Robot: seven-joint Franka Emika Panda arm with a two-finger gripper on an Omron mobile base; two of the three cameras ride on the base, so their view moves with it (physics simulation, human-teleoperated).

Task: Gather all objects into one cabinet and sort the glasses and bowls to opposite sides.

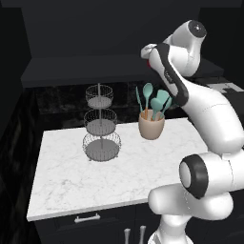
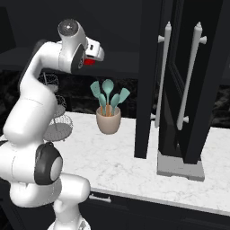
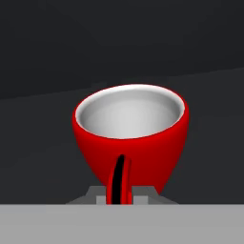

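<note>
A glossy red cup with a white inside sits upright right in front of the hand camera. My gripper is shut on it at its thin handle. From the base, the hand is raised high over the back of the counter, with a sliver of the red cup showing under it. From the other side the gripper and that red cup hang left of the black cabinet, whose tall doors carry long silver bar handles. The bowls are out of view.
A beige pot of teal utensils stands on the white marble counter below the hand. A three-tier wire stand is to its left. Drawers with short handles run under the counter edge.
</note>
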